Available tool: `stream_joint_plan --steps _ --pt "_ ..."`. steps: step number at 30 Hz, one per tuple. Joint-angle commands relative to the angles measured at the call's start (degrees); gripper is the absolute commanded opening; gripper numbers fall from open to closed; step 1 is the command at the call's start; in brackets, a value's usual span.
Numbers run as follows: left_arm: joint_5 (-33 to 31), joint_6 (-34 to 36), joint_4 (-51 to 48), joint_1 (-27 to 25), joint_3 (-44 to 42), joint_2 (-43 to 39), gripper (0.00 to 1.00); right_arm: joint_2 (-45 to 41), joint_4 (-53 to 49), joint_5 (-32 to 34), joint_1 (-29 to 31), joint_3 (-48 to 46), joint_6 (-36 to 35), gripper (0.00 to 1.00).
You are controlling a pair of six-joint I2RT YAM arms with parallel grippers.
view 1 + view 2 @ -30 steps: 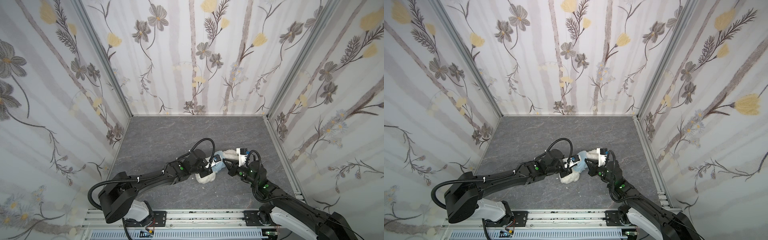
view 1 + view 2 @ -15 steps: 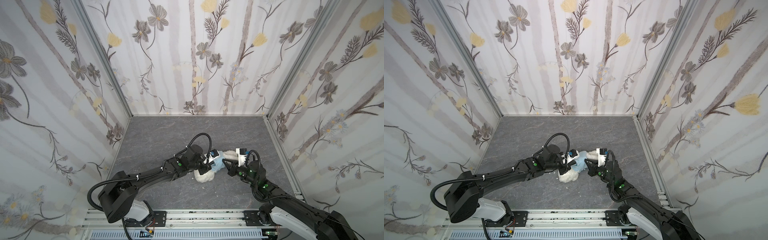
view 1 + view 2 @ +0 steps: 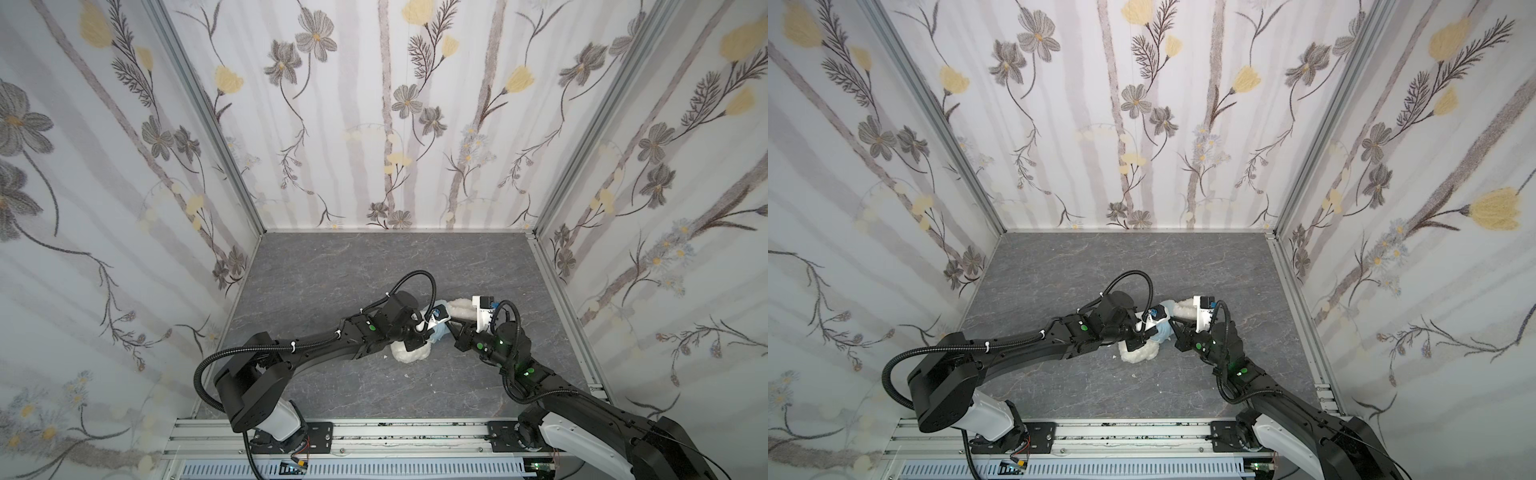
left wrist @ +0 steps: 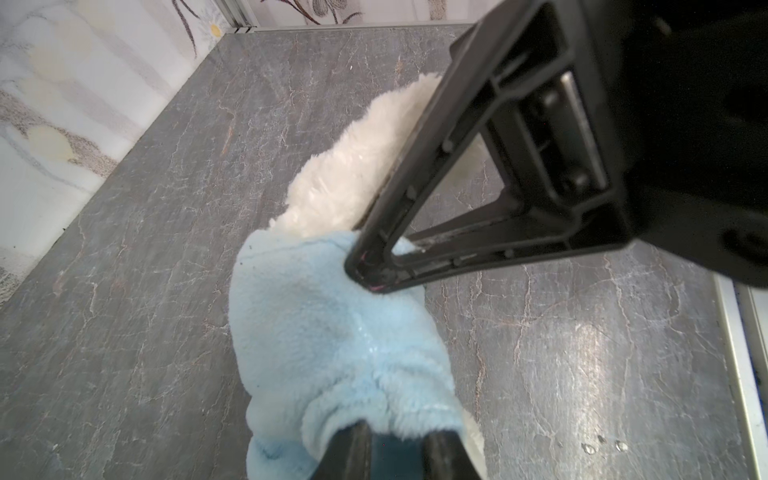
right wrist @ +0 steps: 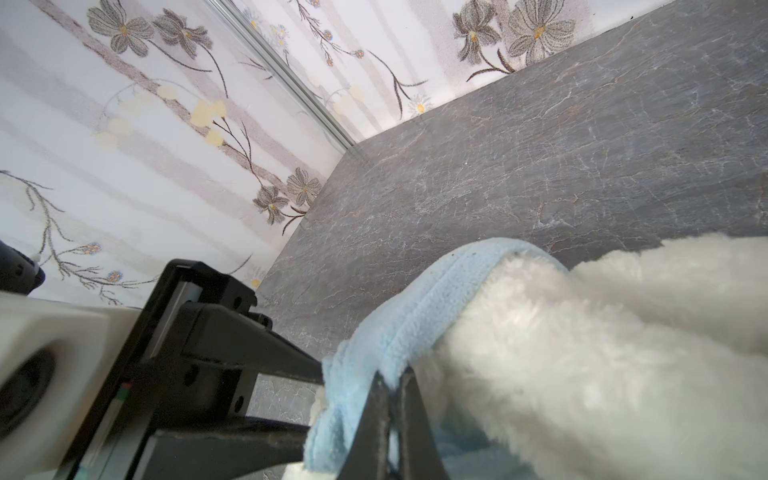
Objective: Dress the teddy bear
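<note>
The fluffy white teddy bear lies on the grey floor in both top views. A light-blue hoodie is wrapped round its middle. In the left wrist view the hoodie covers the near part of the bear. My left gripper is open, its fingertips apart against a fold of the hoodie. My right gripper is shut on the hoodie's hem, right beside the bear's fur. The bear's face is hidden.
Flower-papered walls close in the grey marbled floor on three sides. An aluminium rail runs along the front edge. Small bits of white fluff lie in front of the bear.
My left gripper's jaws have parted from shut, and its wrist has shifted slightly back and to the right. The right arm has kept its grip and place.
</note>
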Motion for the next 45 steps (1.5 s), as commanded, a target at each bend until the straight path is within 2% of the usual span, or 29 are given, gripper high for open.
stream_joint_plan --steps 1,9,14,17,20,22,24,29,34,39,43,45 --pt "-0.9 -0.2 4.2 0.2 1.3 1.0 0.25 -0.2 4.5 -1.6 0.4 -0.3 2.0 0.00" --pt "-1.6 -0.4 10.7 1.2 2.5 5.7 0.30 1.2 3.9 -0.9 0.3 -1.3 2.5 0.00" --pt "1.2 -0.6 14.8 1.4 4.2 10.8 0.32 3.2 5.0 -1.9 -0.1 -1.4 2.8 0.00" --pt "3.3 -0.9 17.1 1.6 5.9 13.9 0.30 3.6 5.2 -2.7 -0.9 -1.6 2.6 0.00" --pt "5.4 -1.8 19.7 1.7 7.5 16.4 0.18 3.1 4.9 -3.2 -2.0 -2.0 2.4 0.00" --pt "5.8 -2.7 21.0 1.6 8.4 17.6 0.00 2.1 4.1 -3.5 -3.0 -2.3 2.2 0.00" --pt "5.9 -3.4 22.0 1.6 8.0 18.0 0.00 0.4 2.3 -3.5 -4.1 -2.3 1.5 0.00" --pt "3.8 -2.4 22.8 1.9 4.1 15.0 0.00 -6.3 -4.9 -1.4 -7.9 -2.7 -0.1 0.00" --pt "1.2 -2.3 22.6 2.5 -3.1 7.5 0.00 -13.1 -9.4 1.5 -10.2 -4.4 1.2 0.00" --pt "-1.6 -2.5 21.5 2.5 -8.2 1.6 0.00 -13.5 -6.6 -0.6 -10.1 -6.4 4.4 0.00" --pt "-3.3 -2.5 19.5 2.5 -11.5 -3.9 0.00 -12.4 -6.6 0.1 -10.1 -6.9 3.7 0.00" --pt "-3.5 -2.0 17.8 2.5 -12.2 -5.4 0.00 -10.6 -4.4 -1.5 -10.0 -6.9 3.1 0.00"
